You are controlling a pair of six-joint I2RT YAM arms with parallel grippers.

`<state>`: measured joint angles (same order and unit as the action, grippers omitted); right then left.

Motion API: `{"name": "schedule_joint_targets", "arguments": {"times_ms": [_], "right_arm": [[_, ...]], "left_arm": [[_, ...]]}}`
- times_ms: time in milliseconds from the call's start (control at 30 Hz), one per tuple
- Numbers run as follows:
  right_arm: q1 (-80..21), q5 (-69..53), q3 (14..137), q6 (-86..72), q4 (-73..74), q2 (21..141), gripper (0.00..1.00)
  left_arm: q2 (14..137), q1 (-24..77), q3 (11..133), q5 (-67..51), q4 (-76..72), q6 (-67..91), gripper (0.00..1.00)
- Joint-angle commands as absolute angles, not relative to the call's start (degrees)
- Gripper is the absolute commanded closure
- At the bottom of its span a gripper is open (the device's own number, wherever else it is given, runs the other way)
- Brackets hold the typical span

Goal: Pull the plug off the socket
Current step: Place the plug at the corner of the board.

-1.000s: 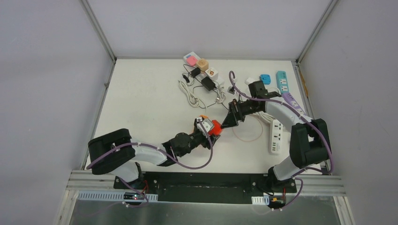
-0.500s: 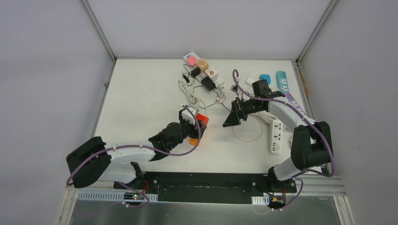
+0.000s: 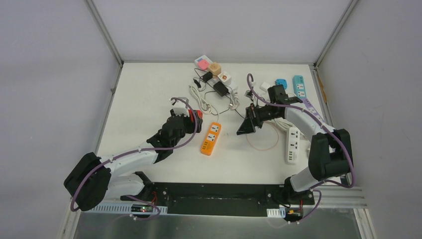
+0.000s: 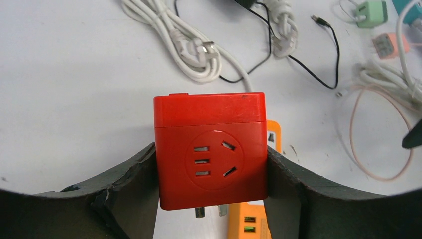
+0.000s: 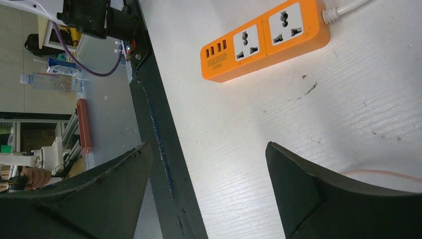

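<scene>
Separation looked complete, as far as the views showed. The left gripper (image 4: pixel 211 167) was closed to the width of the red cube plug (image 4: pixel 210 149), with one finger pressed flat against each side of it, and held it clear of the table (image 3: pixel 144 94). Under the cube, its metal prongs (image 4: pixel 199 213) hung bare and touched nothing.

The orange power strip (image 3: pixel 211 138), which served as the socket, lay flat on the table below the left gripper and off to its right, apart from the cube. In the left wrist view only one end of the strip showed beneath the held plug. In the right wrist view both of its large outlets were empty.

The right gripper (image 5: pixel 207 149) was spread wide with nothing between its fingers, poised over bare table. The strip lay ahead of it, near but not touched, so nothing was pinning the strip down.

By my reading the pull itself was finished, since plug and socket were no longer joined. At most, what was left was to set the cube down and let go of it. Loose white cables (image 4: pixel 184 40) lay beyond the left gripper's fingertips, so a bare patch nearer to the gripper would probably have been the safer place to put the cube.
</scene>
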<state>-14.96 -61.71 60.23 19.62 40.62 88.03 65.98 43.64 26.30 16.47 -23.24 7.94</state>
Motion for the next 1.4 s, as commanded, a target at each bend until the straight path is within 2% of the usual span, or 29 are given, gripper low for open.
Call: {"name": "schedule_joint_targets", "arguments": {"times_ms": [0,533,900,1067,1367], "right_arm": [[-14.31,-62.07,62.58,21.09,40.34,85.76,0.12],[-13.43,-60.98,62.66,22.23,41.25,84.08,0.12],[-11.25,-54.99,65.5,30.13,48.93,83.26,0.11],[-7.56,-53.93,66.45,32.96,51.63,83.64,0.11],[-0.29,-54.05,66.87,34.19,53.05,86.93,0.11]], "left_arm": [[65.7,39.57,30.46,17.84,-23.19,11.95,1.0],[71.04,22.47,36.7,18.57,-26.45,11.34,1.0],[80.67,16.0,44.07,20.32,-30.63,7.91,1.0],[88.63,11.95,51.23,20.75,-28.24,9.33,1.0],[103.78,0.4,68.83,13.6,-20.54,21.56,1.0]]}}
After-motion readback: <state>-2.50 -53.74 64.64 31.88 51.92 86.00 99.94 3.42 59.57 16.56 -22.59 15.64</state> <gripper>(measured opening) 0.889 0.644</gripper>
